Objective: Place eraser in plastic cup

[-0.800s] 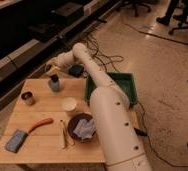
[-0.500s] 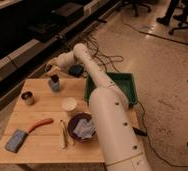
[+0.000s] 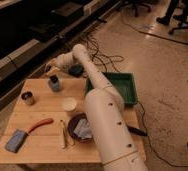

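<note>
The blue-grey plastic cup (image 3: 54,84) stands upright at the back left of the wooden table (image 3: 42,152). My gripper (image 3: 52,73) hangs right above the cup, at the end of the white arm that reaches over from the right. A small pale yellowish-tan chunk, the eraser (image 3: 53,78), shows at the gripper's tip just above the cup's rim, held there by the shut gripper.
A dark metal can (image 3: 28,97) stands left of the cup. A cream-white cup (image 3: 69,105) is mid-table. A dark bowl (image 3: 80,128), an orange-handled tool (image 3: 39,125) and a flat blue-grey block (image 3: 16,141) lie nearer the front. A green tray (image 3: 121,88) is at the right.
</note>
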You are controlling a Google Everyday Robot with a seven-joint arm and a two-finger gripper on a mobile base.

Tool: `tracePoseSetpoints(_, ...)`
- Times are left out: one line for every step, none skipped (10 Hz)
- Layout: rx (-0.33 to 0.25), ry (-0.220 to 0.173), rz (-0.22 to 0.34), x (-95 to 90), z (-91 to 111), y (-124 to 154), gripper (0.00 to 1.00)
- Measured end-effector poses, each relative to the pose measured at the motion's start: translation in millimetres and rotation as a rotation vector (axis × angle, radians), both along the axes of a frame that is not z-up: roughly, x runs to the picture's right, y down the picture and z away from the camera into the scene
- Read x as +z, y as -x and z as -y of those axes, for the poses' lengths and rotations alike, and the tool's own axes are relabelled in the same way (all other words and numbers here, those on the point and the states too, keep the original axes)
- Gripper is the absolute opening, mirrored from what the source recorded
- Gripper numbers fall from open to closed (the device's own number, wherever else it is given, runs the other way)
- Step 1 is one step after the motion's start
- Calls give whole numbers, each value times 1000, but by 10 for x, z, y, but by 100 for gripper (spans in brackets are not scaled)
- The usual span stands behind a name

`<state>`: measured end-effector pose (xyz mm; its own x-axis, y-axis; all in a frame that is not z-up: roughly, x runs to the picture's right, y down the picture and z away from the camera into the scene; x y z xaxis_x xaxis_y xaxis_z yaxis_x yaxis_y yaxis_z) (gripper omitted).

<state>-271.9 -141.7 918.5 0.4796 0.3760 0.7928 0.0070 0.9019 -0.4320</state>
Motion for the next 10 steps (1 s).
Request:
tracePoseSetpoints(-4, 4, 3, 10, -3, 18, 0)
tracePoseSetpoints(-7, 6, 5, 19, -3, 28, 0)
tracePoseSetpoints(-10, 8, 8, 25, -4, 43, 0)
tracePoseSetpoints(-13, 12, 12, 33, -10, 62, 0)
tracePoseSetpoints(-16, 17, 17, 46, -23, 72, 0)
tracePoseSetpoints(-17, 24, 21, 55, -27, 74, 0)
tracePoseSetpoints(-18, 31, 24, 61, -31, 78, 2)
tracePoseSetpoints(-17, 33, 25, 61, -27, 78, 6)
tracePoseSetpoints(-17, 33, 25, 61, -26, 76, 6)
tracePoseSetpoints(-17, 33, 24, 62, -25, 72, 6)
